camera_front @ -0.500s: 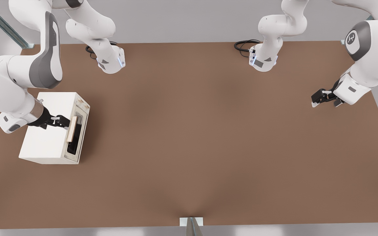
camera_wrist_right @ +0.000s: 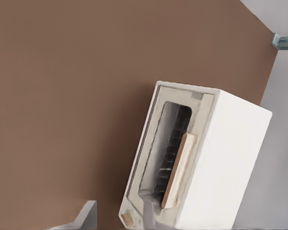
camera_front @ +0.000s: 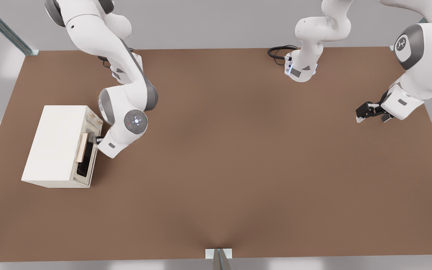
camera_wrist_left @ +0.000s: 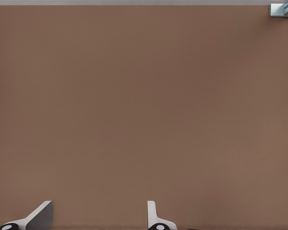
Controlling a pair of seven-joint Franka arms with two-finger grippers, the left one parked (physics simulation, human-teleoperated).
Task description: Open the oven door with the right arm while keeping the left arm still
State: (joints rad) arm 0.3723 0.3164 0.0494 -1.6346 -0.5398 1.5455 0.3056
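The cream oven (camera_front: 56, 144) stands on the brown table (camera_front: 238, 168) at the front view's left. Its oven door (camera_front: 89, 152), with dark window and tan bar handle (camera_front: 82, 147), looks shut against the box. The right arm (camera_front: 129, 123) reaches down just in front of the door, on the front view's right of it. Its gripper (camera_front: 98, 140) is mostly hidden under the wrist. In the right wrist view the gripper (camera_wrist_right: 117, 218) is open, one fingertip (camera_wrist_right: 149, 213) overlapping the door's lower corner (camera_wrist_right: 134, 211), the handle (camera_wrist_right: 178, 170) beyond it. The left arm (camera_front: 418, 71) hangs far right.
Both arm bases (camera_front: 300, 69) stand at the table's far edge with black cables (camera_front: 278, 51). A metal rail (camera_front: 2, 26) runs off the far left corner. A small bracket (camera_front: 218, 254) sits at the near edge. The left arm's gripper (camera_front: 369, 110) hovers over bare table.
The right arm has swung from above the oven's top, where its gripper was at the handle, round to the front of the door. The oven and door look unmoved.
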